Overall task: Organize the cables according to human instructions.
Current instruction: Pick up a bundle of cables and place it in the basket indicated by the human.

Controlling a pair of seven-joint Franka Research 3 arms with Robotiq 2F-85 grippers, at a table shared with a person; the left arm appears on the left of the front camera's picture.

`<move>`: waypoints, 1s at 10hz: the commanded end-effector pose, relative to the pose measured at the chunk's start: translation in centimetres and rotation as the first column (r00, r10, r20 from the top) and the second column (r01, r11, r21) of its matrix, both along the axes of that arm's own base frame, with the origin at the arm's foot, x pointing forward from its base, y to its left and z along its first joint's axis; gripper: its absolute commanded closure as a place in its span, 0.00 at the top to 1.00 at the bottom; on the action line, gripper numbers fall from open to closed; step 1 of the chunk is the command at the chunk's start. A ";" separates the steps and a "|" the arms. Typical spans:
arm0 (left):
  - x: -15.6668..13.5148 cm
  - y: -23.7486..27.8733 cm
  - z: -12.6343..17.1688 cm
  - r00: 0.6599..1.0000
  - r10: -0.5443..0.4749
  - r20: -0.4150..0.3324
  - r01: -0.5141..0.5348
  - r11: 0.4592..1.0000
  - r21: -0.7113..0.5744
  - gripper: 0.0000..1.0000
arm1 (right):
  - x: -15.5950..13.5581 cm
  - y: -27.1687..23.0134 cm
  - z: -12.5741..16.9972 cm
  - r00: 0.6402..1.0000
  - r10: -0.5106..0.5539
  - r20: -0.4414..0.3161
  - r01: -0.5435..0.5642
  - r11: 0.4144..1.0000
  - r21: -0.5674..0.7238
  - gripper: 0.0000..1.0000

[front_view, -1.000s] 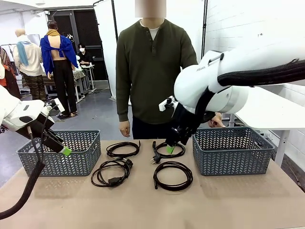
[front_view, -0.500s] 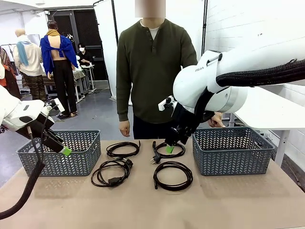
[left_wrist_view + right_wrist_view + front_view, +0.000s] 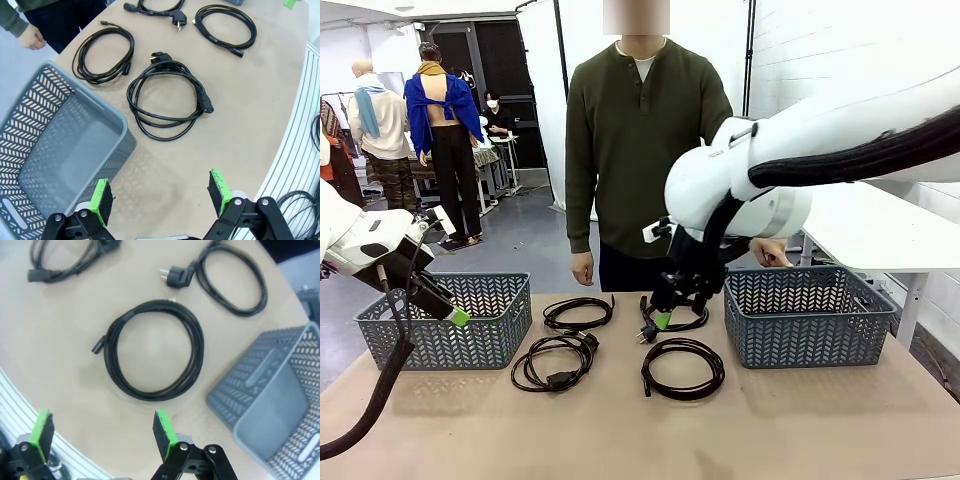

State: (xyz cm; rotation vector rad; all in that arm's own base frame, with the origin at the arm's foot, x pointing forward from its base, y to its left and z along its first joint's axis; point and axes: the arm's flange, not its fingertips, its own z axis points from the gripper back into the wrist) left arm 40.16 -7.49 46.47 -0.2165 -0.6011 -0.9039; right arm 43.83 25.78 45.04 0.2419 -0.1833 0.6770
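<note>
Right gripper: fingers spread wide, nothing held, above the table. One coiled cable lies at its 12 o'clock, and a grey basket at 3 o'clock.

Left gripper: spread wide, empty, with the other basket at 10 o'clock.

All four cables lie on the table between the baskets. The human stands at the far side.

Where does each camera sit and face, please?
Front: fixed between the arms, facing the person across the table; left arm and right arm show.
Left wrist: looks down past the open left claw at the left basket.
Right wrist: looks down past the open right claw at the near-right cable.
Both wrist views share the pronged-plug cable.
</note>
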 end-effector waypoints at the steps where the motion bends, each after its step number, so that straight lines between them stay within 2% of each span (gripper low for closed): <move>1: 0.0 0.2 0.0 1.000 -0.005 -0.006 0.004 1.000 -0.021 1.00 | 1.6 2.9 0.2 0.993 -0.092 -0.076 0.088 0.994 -0.058 1.00; 5: 0.0 0.2 0.0 1.000 -0.005 -0.006 0.004 1.000 -0.021 1.00 | 4.0 6.0 -2.9 0.967 -0.245 -0.070 0.238 0.966 -0.100 1.00; 10: 0.0 0.2 0.0 1.000 -0.005 -0.006 0.004 1.000 -0.021 1.00 | 5.1 5.7 -6.3 0.934 -0.355 -0.045 0.350 0.931 -0.100 1.00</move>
